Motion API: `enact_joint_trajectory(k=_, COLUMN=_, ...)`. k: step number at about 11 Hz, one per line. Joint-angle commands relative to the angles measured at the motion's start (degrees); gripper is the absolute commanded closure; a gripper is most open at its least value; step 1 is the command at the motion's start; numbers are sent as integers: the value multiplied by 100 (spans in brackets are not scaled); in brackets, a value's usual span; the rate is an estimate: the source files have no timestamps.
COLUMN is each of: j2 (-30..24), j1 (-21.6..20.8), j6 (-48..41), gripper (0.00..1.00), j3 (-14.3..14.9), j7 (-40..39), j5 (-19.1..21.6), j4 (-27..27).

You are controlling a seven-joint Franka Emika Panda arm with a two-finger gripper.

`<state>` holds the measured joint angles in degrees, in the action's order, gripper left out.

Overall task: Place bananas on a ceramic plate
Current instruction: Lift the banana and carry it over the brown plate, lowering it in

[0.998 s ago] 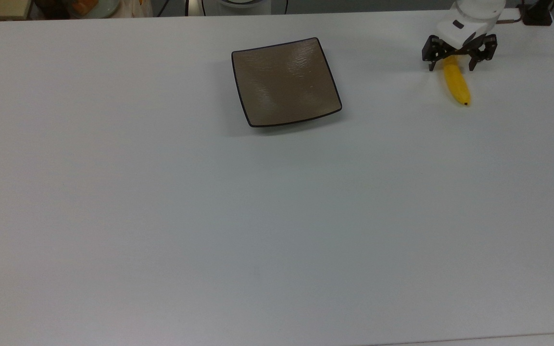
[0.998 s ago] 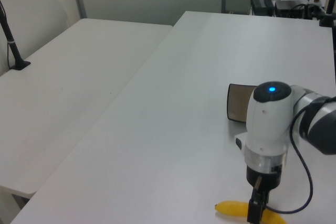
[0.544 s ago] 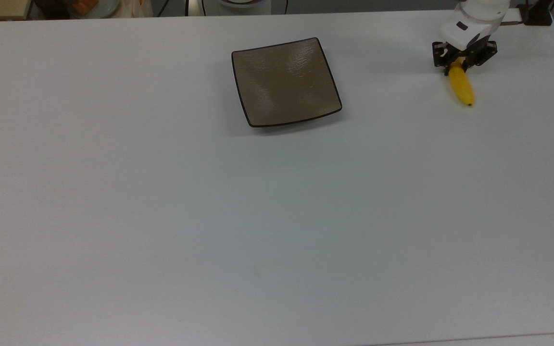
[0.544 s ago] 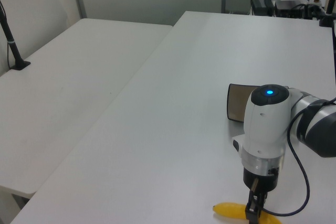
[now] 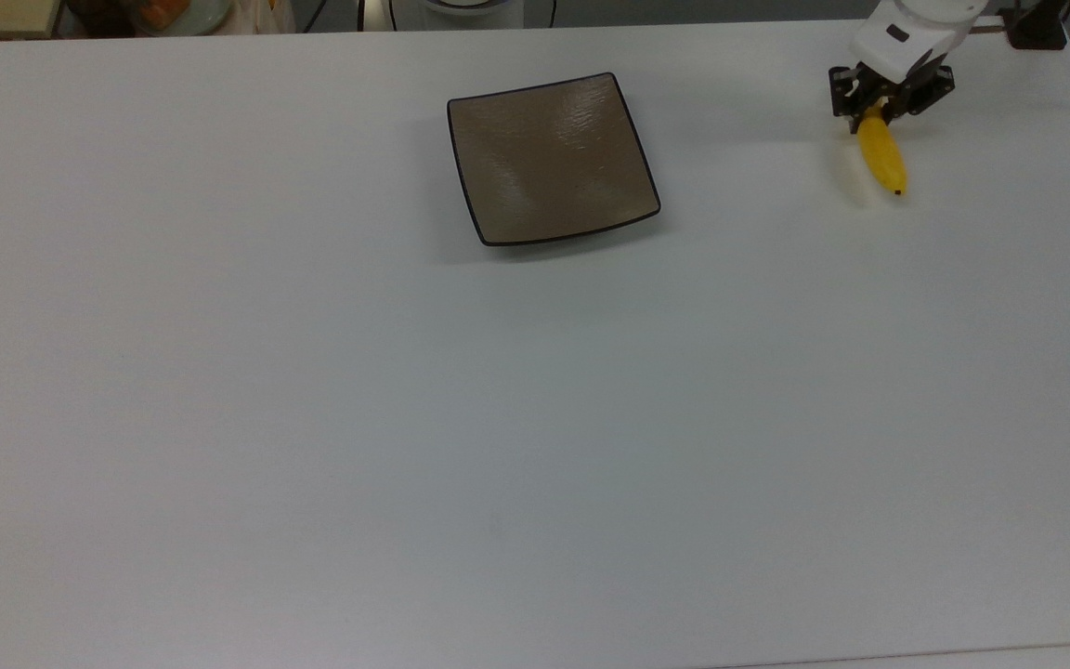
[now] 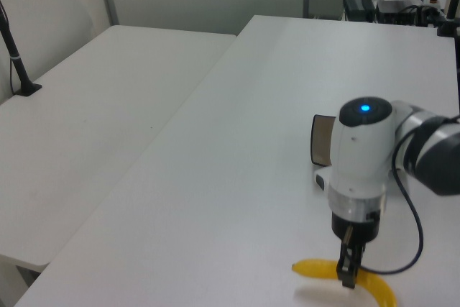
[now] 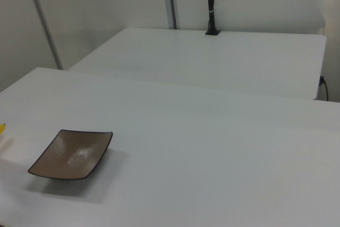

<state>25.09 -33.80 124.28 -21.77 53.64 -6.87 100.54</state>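
A yellow banana [image 5: 884, 160] hangs at the far right of the white table in the top view, its dark tip pointing toward the near edge. My gripper [image 5: 875, 115] is shut near its middle. In the left view the gripper [image 6: 347, 277] pinches the banana [image 6: 315, 269] near its middle, holding it just above the table over a pale shadow. The square brown-grey ceramic plate [image 5: 549, 158] lies bare well to the top view's left of the banana. The arm partly covers the plate [image 6: 323, 139] in the left view. In the right view the plate [image 7: 71, 154] sits near the left edge, beside a yellow sliver of banana [image 7: 2, 128].
The table's far edge [image 5: 684, 24] runs right behind my gripper, with cables and a black block [image 5: 1037, 28] there. A second white table [image 6: 86, 127] adjoins in the left view and carries a black post [image 6: 18, 62]. Wide bare tabletop [image 5: 498, 418] lies in front of the plate.
My fingers closed on the banana near its middle. The banana has since risen slightly off the table and shifted a little toward the top view's left. The plate has not moved.
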Motion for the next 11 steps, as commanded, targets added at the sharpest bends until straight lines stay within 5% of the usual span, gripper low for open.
enact_joint_trajectory(k=1, j2=-531, j1=224, j6=-1129, gripper=83, j3=41, j7=-791, j5=186, j4=44)
enact_joint_trajectory(k=6, j2=-1321, j1=909, j6=-2924, gripper=83, j3=305, j7=-2767, j5=327, j4=149)
enact_joint_trajectory(k=11, j2=-1673, j1=1349, j6=-3234, gripper=83, j3=1366, j7=-3710, j5=239, j4=316)
